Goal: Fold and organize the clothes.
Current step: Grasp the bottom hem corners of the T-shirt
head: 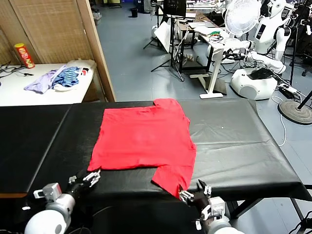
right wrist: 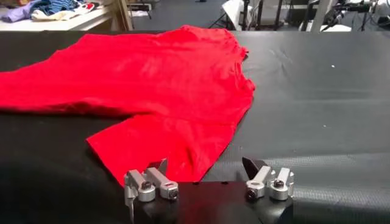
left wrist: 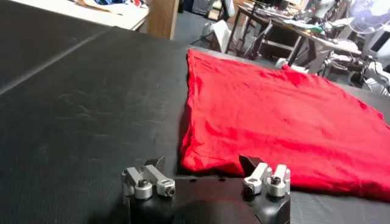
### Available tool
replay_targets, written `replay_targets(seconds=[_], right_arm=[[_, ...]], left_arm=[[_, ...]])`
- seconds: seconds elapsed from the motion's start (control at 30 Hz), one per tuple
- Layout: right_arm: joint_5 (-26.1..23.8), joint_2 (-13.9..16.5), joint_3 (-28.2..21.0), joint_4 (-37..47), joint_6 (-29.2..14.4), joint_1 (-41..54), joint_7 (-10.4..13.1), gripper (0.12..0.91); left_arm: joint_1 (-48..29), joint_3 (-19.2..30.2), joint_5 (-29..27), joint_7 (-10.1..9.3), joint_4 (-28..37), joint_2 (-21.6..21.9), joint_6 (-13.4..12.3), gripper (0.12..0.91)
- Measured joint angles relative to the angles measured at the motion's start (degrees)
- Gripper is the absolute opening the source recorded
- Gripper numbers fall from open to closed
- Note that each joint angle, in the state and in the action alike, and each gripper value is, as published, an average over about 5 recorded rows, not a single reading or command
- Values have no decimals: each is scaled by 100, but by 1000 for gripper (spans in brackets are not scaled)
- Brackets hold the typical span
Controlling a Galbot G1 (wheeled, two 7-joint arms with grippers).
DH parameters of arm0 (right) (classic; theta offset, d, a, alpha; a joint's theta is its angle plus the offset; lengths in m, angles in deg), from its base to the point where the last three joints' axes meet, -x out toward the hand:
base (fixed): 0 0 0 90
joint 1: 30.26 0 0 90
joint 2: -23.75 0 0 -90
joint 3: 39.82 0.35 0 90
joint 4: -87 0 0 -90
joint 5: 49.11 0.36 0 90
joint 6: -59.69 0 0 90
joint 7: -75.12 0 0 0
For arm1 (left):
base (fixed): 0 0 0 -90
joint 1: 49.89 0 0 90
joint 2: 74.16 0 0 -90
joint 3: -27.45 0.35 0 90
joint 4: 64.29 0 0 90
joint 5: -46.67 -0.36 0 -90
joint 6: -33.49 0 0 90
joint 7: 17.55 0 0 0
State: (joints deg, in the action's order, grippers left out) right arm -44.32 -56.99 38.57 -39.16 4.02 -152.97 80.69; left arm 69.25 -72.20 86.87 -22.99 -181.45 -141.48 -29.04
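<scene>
Both hands are hovering spread at the near edge of the black surface [head: 234,141], the left hand [head: 90,178] by the red T-shirt [head: 144,141]'s hem corner, the right hand [head: 195,191] by its sleeve, so neither is pinching any fabric yet.

A robotics lab: white humanoid robots [head: 273,24], camera tripods [head: 168,44] and cluttered workbenches [head: 209,31] fill the floor.

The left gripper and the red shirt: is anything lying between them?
Nothing. In the left wrist view only bare black table separates the open left gripper from the red T-shirt's near corner.
</scene>
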Motion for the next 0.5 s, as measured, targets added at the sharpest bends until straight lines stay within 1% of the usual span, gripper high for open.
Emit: replay_targets(seconds=[0.07,0.13,0.17,0.23,0.27,0.3,0.37,0.4,0.47,0.5], right_arm=[[-15,-9,-5,22,-2,2,8,778],[-41,-29,-14,68,-8,6,21,735],[-51,-40,-21,89,-12,7,24,701],[-69,-61,-32,127,-24,7,28,608],[-77,-70,-36,143,-29,5,29,559],[-82,-76,-39,154,-33,3,29,493],[-89,-85,-34,169,-39,-2,31,393],[-88,-89,-29,171,-40,-6,38,343],[-78,-95,-8,161,-45,-23,66,245],[-72,-97,5,149,-47,-35,85,196]], left_arm=[[-11,-4,7,4,16,2,-3,798],[-34,-7,19,10,54,6,-11,796],[-48,-5,22,7,76,9,-18,791],[-82,4,23,9,129,14,-31,756],[-100,10,22,12,158,16,-39,723],[-118,16,20,14,189,17,-49,674],[-151,25,9,16,255,18,-76,577],[-164,29,1,14,286,18,-89,511],[-178,35,-11,11,335,17,-113,410],[-176,39,-14,12,347,15,-123,344]])
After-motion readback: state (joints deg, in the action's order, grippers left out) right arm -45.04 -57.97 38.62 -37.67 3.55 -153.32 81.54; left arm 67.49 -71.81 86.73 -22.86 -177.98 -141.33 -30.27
